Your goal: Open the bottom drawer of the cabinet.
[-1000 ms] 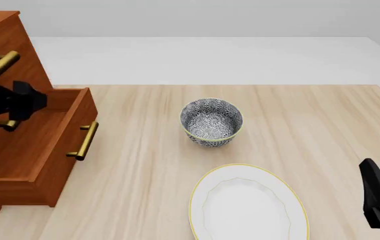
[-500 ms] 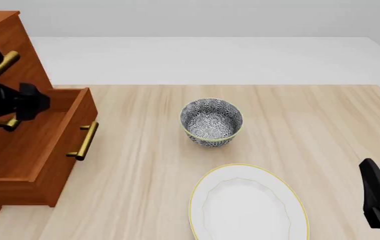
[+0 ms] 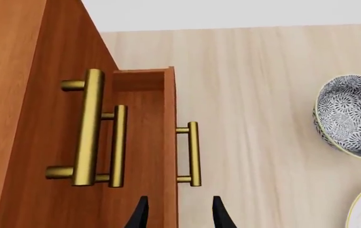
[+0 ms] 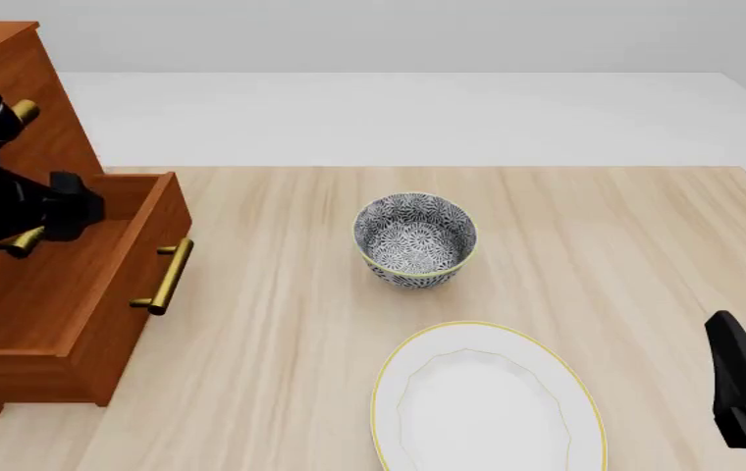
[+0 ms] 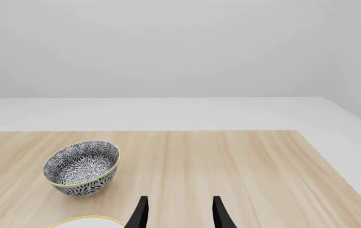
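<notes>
A: What is the biggest thing on the desk (image 4: 609, 255)?

B: The cabinet (image 4: 13, 108), reddish-brown wood, at the far left of the front view. Its bottom drawer (image 4: 79, 294) stands pulled out onto the desk, brass bar handle (image 4: 164, 277) on its front and the inside open to view.

A: And the arms?

B: The left arm is a dark mass up against the cabinet front, above the open drawer, partly covering the upper handles. Its wrist camera looks down the cabinet face; the left gripper (image 3: 179, 213) has its fingers spread with nothing between them, just above the drawer front's top edge. The right arm sits low at the desk's near right corner. The right gripper (image 5: 179, 212) is also spread and empty, pointing over bare desk.

A: Anything smaller?

B: A white plate (image 4: 485, 402) with a yellow rim, near the front edge, and beyond it a patterned bowl (image 4: 414, 238), upright, well apart from the drawer.
</notes>
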